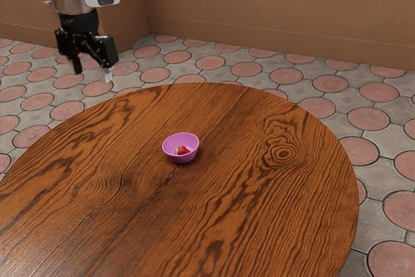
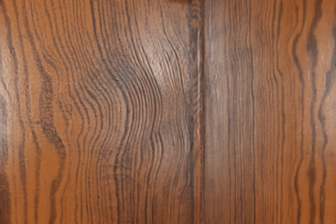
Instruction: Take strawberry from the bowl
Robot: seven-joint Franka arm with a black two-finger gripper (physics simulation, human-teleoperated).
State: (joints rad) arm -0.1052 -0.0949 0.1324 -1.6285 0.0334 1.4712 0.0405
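Brown walls [image 1: 272,4] and a floor [image 1: 368,119] of reddish round tiles set in grey stand behind a round wooden table [image 1: 272,205] with bold dark grain. On it sits 1 small pink bowl [image 1: 170,153], upright, with 1 red strawberry [image 1: 183,150] lying inside, near the bottom.

The claw [image 1: 92,71] hangs in the air toward the exterior view's upper left, its 2 fingers [image 1: 107,75] wide apart and pointing down, with nothing between them. By my judgement the task is at its approach step: the strawberry is in the bowl and ungrasped, so the lift-out is all to come.

As for where the fruit lies, it is well apart from the claw, lower down and off toward the exterior view's right. The wrist view has bare wood under the hand and the bowl off to the side, so a straight drop would likely miss.

The next move calls for travel across to the bowl while staying high, centring over the fruit, then lowering with the fingers open just enough to pass inside the rim. Coming down off-centre could knock the wall and tip or push the bowl.
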